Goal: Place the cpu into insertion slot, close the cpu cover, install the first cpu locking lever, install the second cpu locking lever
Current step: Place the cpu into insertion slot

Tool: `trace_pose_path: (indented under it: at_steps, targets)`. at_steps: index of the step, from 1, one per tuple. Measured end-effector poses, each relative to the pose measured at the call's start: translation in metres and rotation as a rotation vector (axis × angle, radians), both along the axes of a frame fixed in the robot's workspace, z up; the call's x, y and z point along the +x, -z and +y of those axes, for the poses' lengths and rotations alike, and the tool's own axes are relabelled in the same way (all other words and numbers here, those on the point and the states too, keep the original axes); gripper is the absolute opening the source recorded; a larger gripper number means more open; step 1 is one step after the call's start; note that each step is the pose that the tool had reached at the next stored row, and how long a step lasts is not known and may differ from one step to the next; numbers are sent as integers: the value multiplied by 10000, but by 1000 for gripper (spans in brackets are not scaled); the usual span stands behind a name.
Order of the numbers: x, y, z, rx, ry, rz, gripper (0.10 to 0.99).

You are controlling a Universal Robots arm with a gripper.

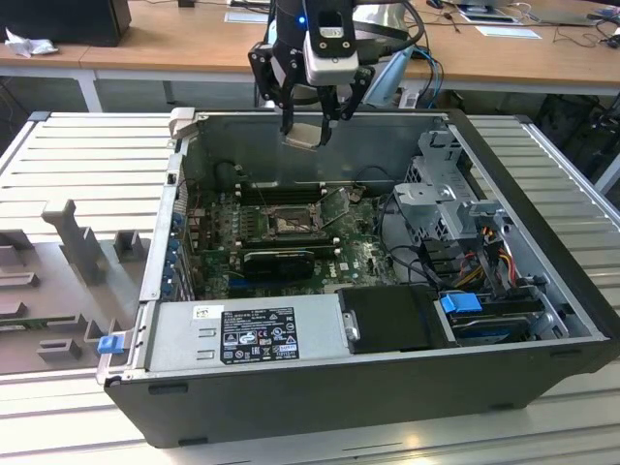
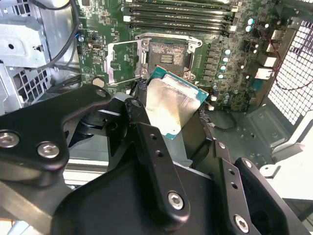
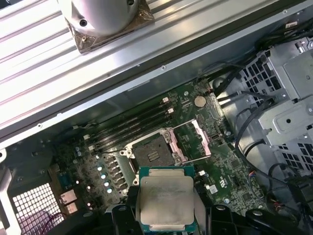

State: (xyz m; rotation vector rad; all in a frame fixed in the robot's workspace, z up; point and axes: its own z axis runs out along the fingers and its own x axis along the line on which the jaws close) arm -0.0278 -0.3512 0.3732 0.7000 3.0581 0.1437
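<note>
Closest to the lens, the black gripper point(image 2: 173, 128) pinches the cpu point(image 2: 173, 105) by its edges, well above the open computer case point(image 1: 387, 387). Below, the insertion slot point(image 2: 166, 54) lies empty, the cpu cover point(image 2: 124, 61) swung open beside it. The cpu is picked up but not yet inserted. The locking levers are too fine to make out.

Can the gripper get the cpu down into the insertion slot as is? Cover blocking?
Probably yes. The gripper holds the cpu above the open case. The cpu cover is swung aside, the insertion slot lies bare, and nothing sits over it.
</note>
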Motion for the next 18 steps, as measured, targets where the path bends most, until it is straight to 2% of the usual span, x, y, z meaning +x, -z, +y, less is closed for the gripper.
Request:
trace_pose_path:
  at_steps: [18]
  targets:
    - [0,1,0,0,690,0,529]
